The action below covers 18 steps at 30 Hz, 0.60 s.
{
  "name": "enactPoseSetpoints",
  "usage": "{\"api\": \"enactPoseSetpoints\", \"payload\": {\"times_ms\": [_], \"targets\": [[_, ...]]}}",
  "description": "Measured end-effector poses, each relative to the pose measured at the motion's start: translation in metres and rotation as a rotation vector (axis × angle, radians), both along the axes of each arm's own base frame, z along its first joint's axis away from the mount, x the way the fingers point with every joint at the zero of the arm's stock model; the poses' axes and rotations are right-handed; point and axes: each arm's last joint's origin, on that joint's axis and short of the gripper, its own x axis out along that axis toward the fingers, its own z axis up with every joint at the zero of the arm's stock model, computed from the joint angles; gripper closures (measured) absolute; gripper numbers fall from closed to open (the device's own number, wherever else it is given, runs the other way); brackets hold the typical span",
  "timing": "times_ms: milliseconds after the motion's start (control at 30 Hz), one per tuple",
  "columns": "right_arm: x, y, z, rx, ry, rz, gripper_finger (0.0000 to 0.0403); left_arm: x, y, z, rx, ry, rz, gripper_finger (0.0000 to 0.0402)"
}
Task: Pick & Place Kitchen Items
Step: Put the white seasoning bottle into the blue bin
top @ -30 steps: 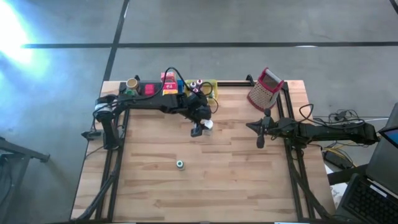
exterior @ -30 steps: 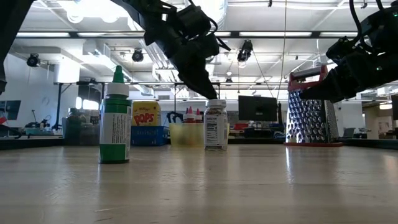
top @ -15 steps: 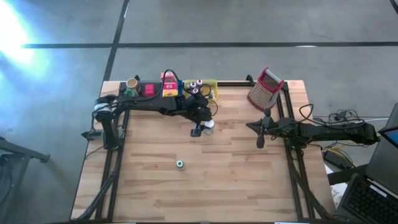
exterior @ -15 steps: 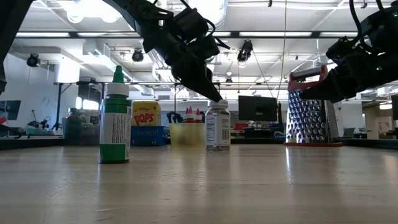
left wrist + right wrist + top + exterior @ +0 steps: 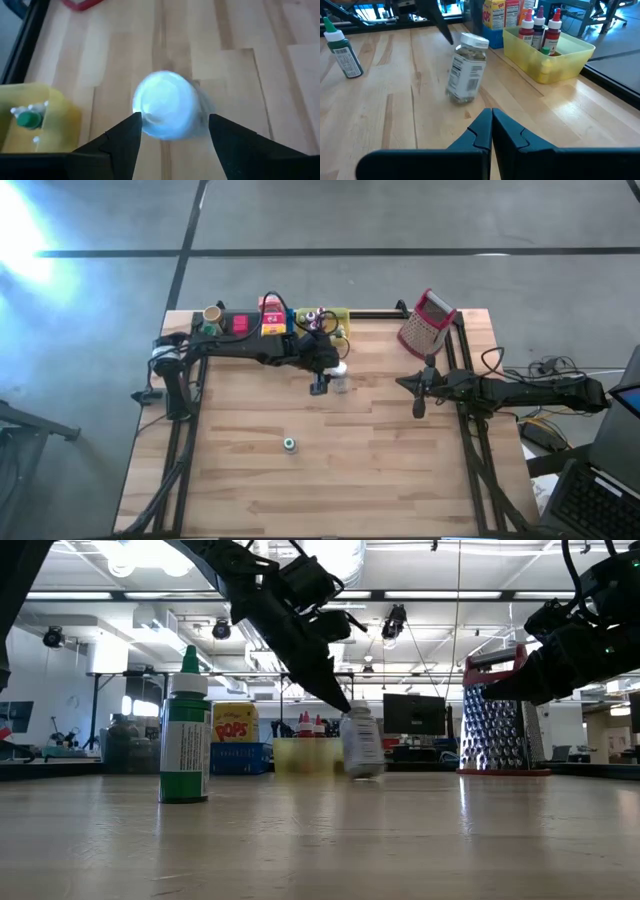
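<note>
A small clear jar [image 5: 466,70] with a white cap [image 5: 164,105] stands tilted on the wooden table, in its far middle part. My left gripper [image 5: 175,117] comes from the table's left and is open, its fingers on either side of the cap. A green-capped bottle [image 5: 289,444] stands upright on its base nearer the front. My right gripper [image 5: 491,125] waits shut at the table's right side, touching nothing. My left gripper has one finger [image 5: 129,132] against the side of the jar's white cap [image 5: 145,112]; the other finger [image 5: 225,135] stands a little off it. The fingers slant down at the cap from the far left. The jar leans, with an edge of its base [image 5: 368,772] on the table.
A yellow tray [image 5: 550,50] with red-capped bottles, a blue tray [image 5: 240,755] with a POPS box, and a red and yellow box [image 5: 272,318] line the far edge. A metal grater [image 5: 427,322] stands far right. Bare wood spreads toward the near edge.
The jar stood upright until half a second ago; now it has tipped over the edge of its base, blurred, with the base still on the table. My left gripper has tilted further downward over the cap while staying in about the same place.
</note>
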Motion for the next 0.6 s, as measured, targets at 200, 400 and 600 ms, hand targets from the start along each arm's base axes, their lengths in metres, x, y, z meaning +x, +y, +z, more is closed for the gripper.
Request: {"api": "enactPoseSetpoints", "payload": {"times_ms": [200, 400, 600], "targets": [[0.0000, 0.0000, -0.0001, 0.000, 0.000, 0.000, 0.0394, 0.0004, -0.0020, -0.0012, -0.009, 0.003, -0.010, 0.0146], [0.0000, 0.0000, 0.0000, 0.000, 0.000, 0.000, 0.0394, 0.0007, -0.0019, -0.0009, 0.000, 0.001, -0.013, 0.0128], [0.0000, 0.0000, 0.0000, 0.000, 0.000, 0.000, 0.0394, 0.0009, -0.0026, -0.0009, 0.016, 0.002, -0.030, 0.0127]]}}
